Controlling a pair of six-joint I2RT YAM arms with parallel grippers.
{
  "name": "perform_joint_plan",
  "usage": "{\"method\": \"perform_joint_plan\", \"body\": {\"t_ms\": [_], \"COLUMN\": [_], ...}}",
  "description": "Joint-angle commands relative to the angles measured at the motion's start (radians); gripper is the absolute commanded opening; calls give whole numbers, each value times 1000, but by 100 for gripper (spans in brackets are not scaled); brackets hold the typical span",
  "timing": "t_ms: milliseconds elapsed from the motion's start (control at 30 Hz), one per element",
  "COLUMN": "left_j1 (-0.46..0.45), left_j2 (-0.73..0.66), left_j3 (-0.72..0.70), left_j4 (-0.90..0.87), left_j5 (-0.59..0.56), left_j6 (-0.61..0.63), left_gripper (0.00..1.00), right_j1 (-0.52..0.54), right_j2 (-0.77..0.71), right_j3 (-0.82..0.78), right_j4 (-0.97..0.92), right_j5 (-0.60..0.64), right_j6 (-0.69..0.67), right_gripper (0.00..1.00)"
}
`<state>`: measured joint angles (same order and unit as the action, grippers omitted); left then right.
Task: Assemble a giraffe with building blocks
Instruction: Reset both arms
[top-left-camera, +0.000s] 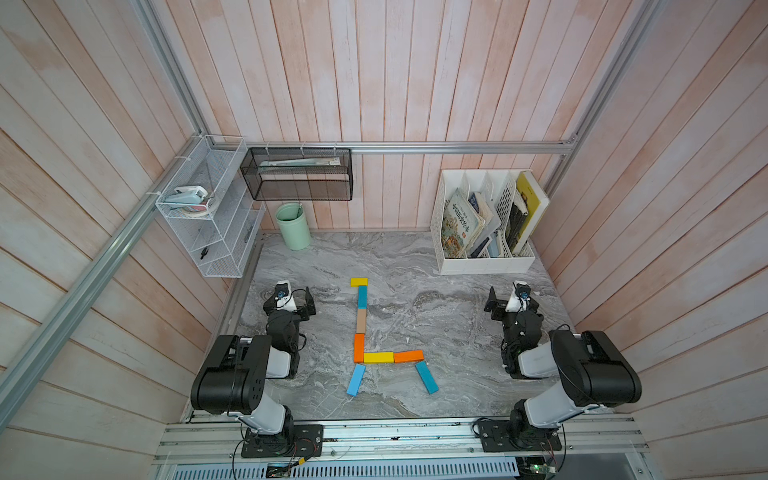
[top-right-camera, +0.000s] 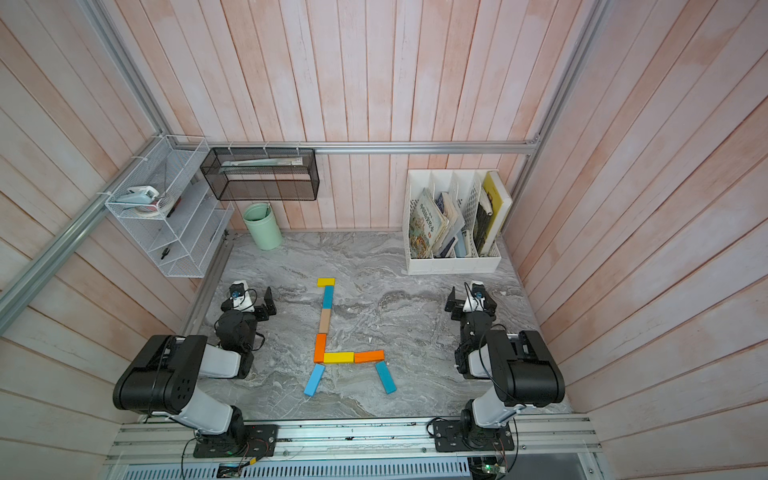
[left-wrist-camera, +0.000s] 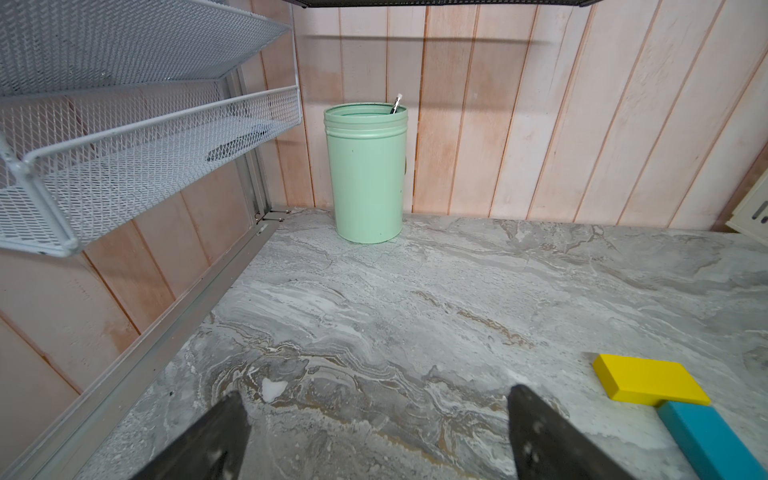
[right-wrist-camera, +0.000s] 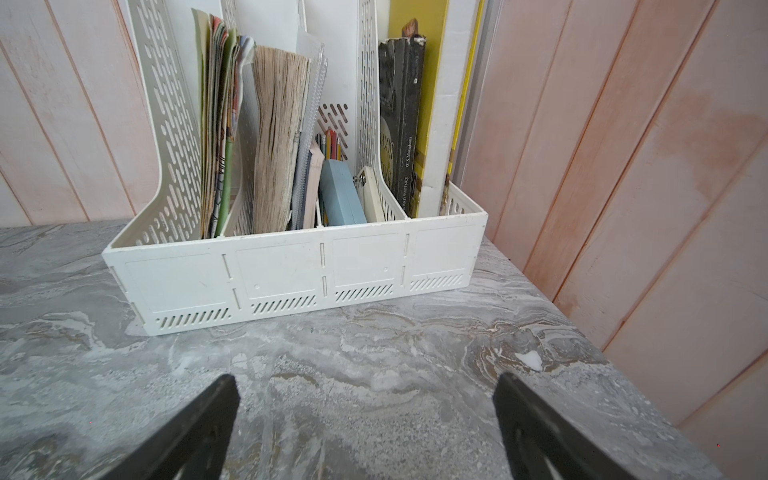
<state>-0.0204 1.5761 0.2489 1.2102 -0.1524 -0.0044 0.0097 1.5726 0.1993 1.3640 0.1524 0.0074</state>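
Jaws of the left gripper (left-wrist-camera: 376, 392) stand wide apart above the table (left-wrist-camera: 415, 291), gripping and touching nothing; the yellow head block (left-wrist-camera: 648, 382) lies near one finger (left-wrist-camera: 540, 428), apart from it. The right gripper (right-wrist-camera: 366, 377) is spread just as wide, empty, facing the white file rack (right-wrist-camera: 291, 274). The giraffe (top-left-camera: 378, 357) lies flat mid-table between the two arms, touched by neither gripper.

Marbled table (top-left-camera: 415, 257), painted building blocks (top-left-camera: 378, 357), mesh and plastic

We see the table smooth and faintly sheeny; the building blocks look smooth and matt-painted, the tan block (top-left-camera: 361, 321) bare wood. The walls (top-left-camera: 374, 83) are washed wooden planks, the white shelf (top-left-camera: 224, 249) and black basket (top-left-camera: 299, 183) metal mesh, the mint cup (left-wrist-camera: 368, 174) smooth matt, the file holder (right-wrist-camera: 291, 274) perforated white plastic holding worn paper books (right-wrist-camera: 278, 137).
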Motion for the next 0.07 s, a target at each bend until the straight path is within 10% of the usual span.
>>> {"method": "perform_joint_plan", "body": {"t_ms": [0,33], "left_j1": [5,5], "left_j2": [-12,-12], "left_j3": [7,7], "left_j4": [1,0], "left_j5": [18,18], "left_j6": [-9,-9], "left_gripper": [100,100], "right_j1": [-7,-7], "right_j2": [-11,-11], "right_j3": [8,7], "right_j4": [-15,-13], "right_j5": [-16,-16], "right_j6": [14,13], "right_gripper": [98,98]}}
